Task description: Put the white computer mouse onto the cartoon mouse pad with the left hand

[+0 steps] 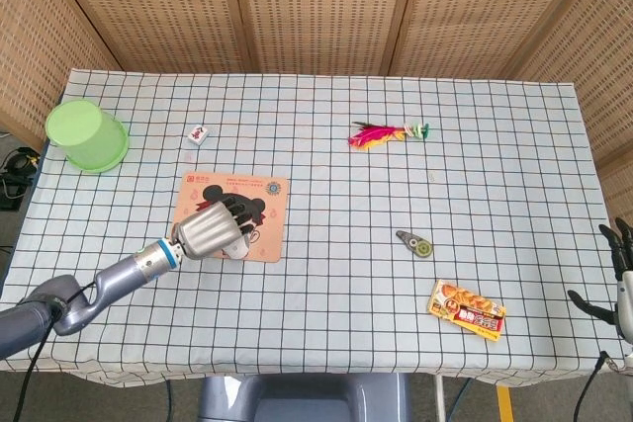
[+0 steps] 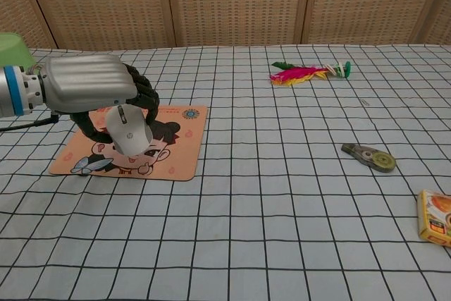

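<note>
With the silver left hand (image 2: 91,86) gripping the glossy white computer mouse (image 2: 128,132) in curled dark fingers (image 2: 144,96) at frame left, lower it level onto the orange rectangular cartoon mouse pad (image 2: 184,147), then spread them.

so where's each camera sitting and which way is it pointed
Head view: mounted high, looking steeply down on the checked tablecloth; shows the left hand and forearm over the cartoon mouse pad, and the right hand at the right edge.
Chest view: mounted low at the near edge, looking forward across the table to the wicker screens; shows only the left hand holding the white computer mouse.
Shared: left hand, pad, shuttlecock, correction tape, snack packet, green bowl.
</note>
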Action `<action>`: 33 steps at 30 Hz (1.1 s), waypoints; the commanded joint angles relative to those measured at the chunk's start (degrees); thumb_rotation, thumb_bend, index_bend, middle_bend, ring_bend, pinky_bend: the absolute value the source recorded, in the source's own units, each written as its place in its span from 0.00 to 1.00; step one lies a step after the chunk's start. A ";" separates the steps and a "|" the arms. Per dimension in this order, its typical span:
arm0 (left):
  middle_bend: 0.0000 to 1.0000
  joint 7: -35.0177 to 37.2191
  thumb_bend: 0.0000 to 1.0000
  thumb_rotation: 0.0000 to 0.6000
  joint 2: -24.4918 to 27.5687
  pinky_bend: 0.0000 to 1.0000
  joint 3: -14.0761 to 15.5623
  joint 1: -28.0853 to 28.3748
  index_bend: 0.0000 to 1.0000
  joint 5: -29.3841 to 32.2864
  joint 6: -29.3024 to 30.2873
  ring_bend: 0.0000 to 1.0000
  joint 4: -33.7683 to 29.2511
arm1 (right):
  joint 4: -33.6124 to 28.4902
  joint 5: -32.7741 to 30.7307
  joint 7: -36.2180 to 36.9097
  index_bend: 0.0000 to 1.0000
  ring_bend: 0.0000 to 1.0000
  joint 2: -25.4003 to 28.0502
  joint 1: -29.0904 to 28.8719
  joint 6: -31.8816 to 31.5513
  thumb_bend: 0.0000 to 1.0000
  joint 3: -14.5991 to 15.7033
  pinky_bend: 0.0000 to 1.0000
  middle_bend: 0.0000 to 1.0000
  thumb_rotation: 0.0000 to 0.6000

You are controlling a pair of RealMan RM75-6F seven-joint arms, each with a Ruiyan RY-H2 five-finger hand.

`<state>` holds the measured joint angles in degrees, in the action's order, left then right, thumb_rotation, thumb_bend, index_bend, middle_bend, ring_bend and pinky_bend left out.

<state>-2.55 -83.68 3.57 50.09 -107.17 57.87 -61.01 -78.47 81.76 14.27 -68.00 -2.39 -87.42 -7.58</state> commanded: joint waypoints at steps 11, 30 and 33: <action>0.29 18.40 0.35 1.00 -12.52 0.32 6.91 3.33 0.53 -6.53 9.23 0.27 30.03 | 1.13 -1.80 -1.81 0.13 0.00 -0.87 -0.40 1.43 0.08 -0.72 0.00 0.00 1.00; 0.27 24.96 0.35 1.00 -17.53 0.32 13.68 1.90 0.52 -9.17 18.41 0.27 47.45 | 1.71 -2.09 -2.75 0.13 0.00 -1.43 -0.52 1.93 0.08 -0.88 0.00 0.00 1.00; 0.27 24.93 0.35 1.00 -17.51 0.32 14.39 1.68 0.52 -9.24 19.24 0.27 48.68 | 1.72 -2.14 -2.87 0.13 0.00 -1.47 -0.50 1.87 0.08 -0.95 0.00 0.00 1.00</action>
<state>22.40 -101.16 17.64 51.95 -116.33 76.65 -12.84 -76.74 79.63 11.41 -69.46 -2.89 -85.55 -8.52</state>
